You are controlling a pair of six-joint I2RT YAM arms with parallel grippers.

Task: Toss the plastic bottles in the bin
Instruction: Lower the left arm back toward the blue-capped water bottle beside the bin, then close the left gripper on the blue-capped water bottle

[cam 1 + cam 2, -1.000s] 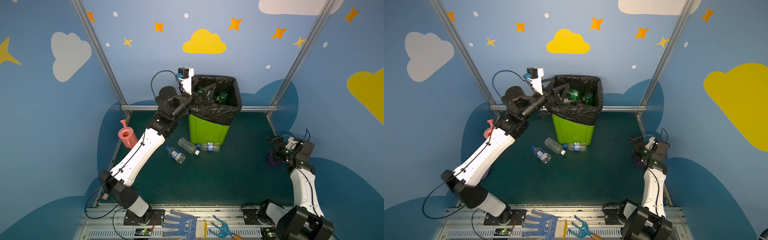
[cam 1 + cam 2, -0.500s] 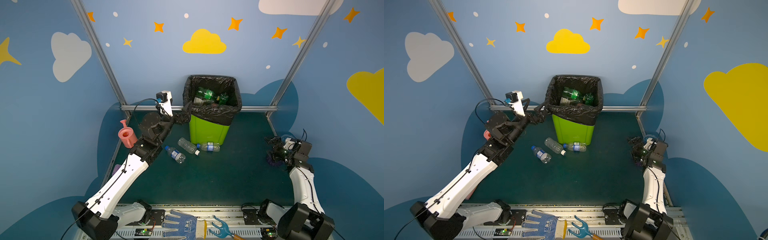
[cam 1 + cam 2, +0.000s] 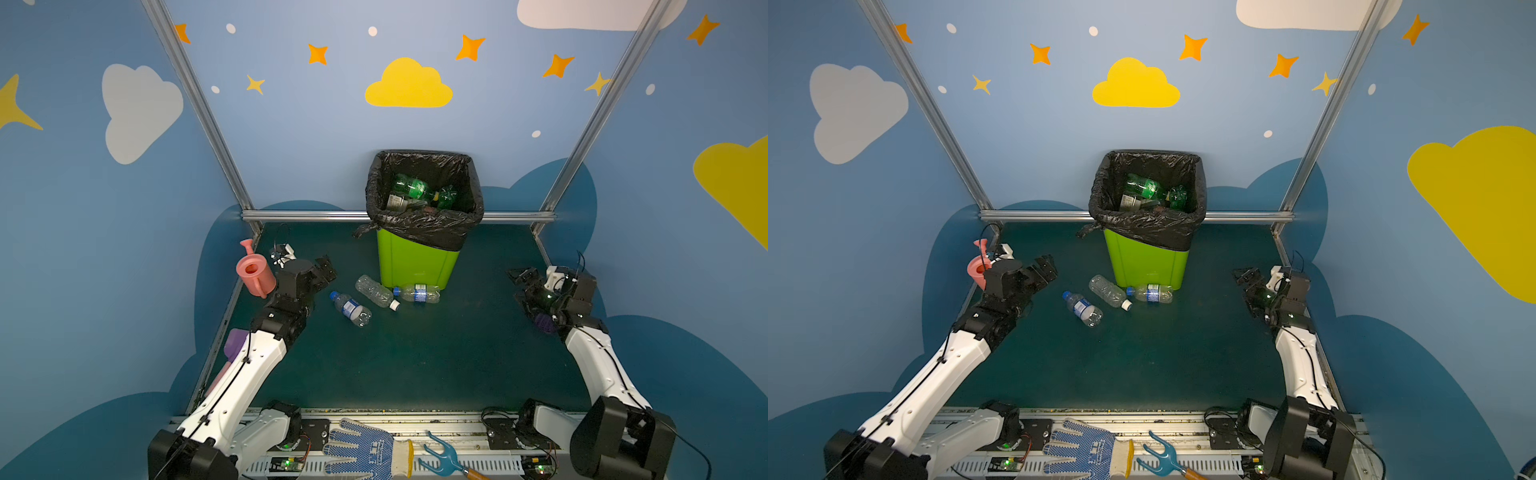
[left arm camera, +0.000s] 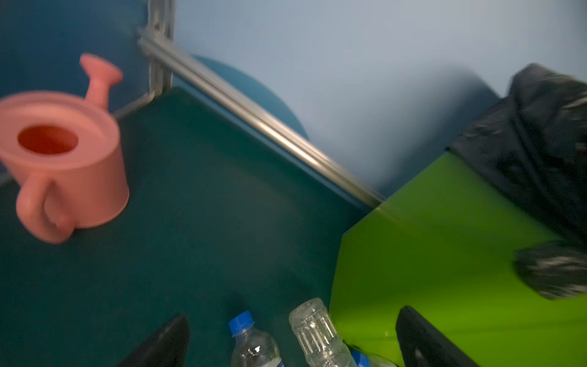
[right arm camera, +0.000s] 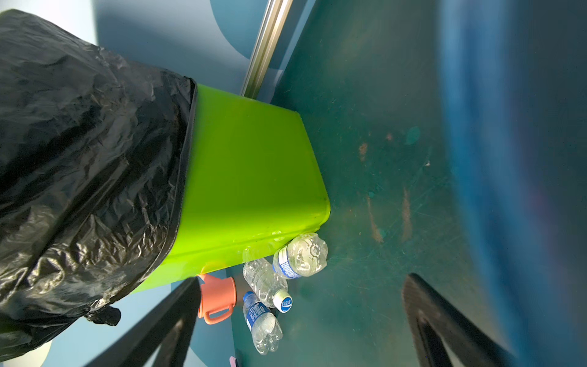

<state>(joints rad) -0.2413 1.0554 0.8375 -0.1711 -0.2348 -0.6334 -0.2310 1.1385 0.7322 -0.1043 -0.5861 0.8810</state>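
The lime-green bin (image 3: 417, 266) (image 3: 1144, 266) with its black bag stands at the back, and green bottles (image 3: 411, 188) lie inside it. Three clear plastic bottles lie on the floor at its foot: a blue-capped one (image 3: 351, 308) (image 4: 251, 343), a white-capped one (image 3: 376, 291) (image 5: 265, 282) and a blue-labelled one (image 3: 417, 293) (image 5: 300, 255). My left gripper (image 3: 326, 270) (image 4: 292, 314) hangs open and empty, low, just left of these bottles. My right gripper (image 3: 519, 286) (image 5: 303, 279) is open and empty at the far right, apart from everything.
A pink watering can (image 3: 254, 274) (image 4: 63, 165) stands beside my left wrist, by the left wall. A purple bristly thing (image 3: 544, 322) sits under my right wrist. A metal rail (image 3: 311, 215) runs along the back. A glove (image 3: 361, 451) and a blue hand fork (image 3: 442, 457) lie at the front edge.
My left arm has come away from the bin's rim, swinging down and left to sit low beside the watering can. The right arm has barely moved.
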